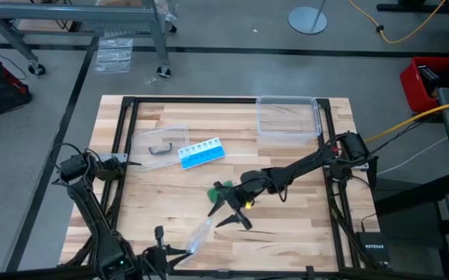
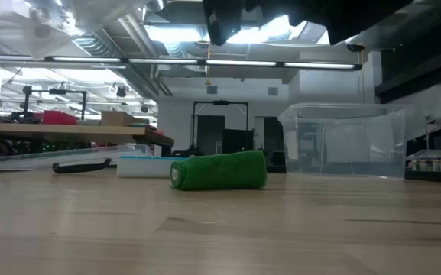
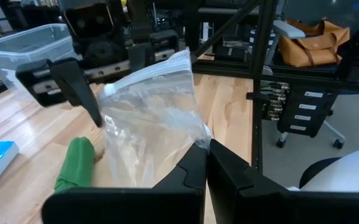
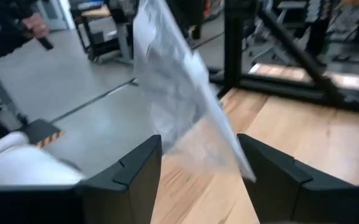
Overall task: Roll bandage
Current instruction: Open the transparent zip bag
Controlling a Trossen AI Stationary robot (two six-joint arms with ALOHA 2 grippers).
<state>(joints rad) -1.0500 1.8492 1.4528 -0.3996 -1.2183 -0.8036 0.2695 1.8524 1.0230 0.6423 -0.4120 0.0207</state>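
the light butcher-block wooden table (image 1: 177, 194) carries everything, with a black metal frame around its edge. at its far right stands the big clear plastic box (image 1: 288, 118), open-topped; in the low view it sits behind and to the right of the roll. a smaller clear plastic tray (image 1: 160, 145) with a dark curved item inside lies left of centre, and the blue and white pill organizer (image 1: 201, 153) lies just beside it.

the right gripper (image 1: 236, 208) reaches in from the right side to the table's middle, its dark fingers spread wide with nothing between them; it hangs just above and beside the bandage. the left gripper (image 3: 205, 163) is raised high at the near edge, its fingers pinched together on a corner of the small clear plastic bag (image 3: 148, 118), which stands up crumpled from the grip.

the green fabric bandage (image 2: 218, 169), wound into a short fat roll, lies on its side near the table's centre, resting on the wood, close to the bag.
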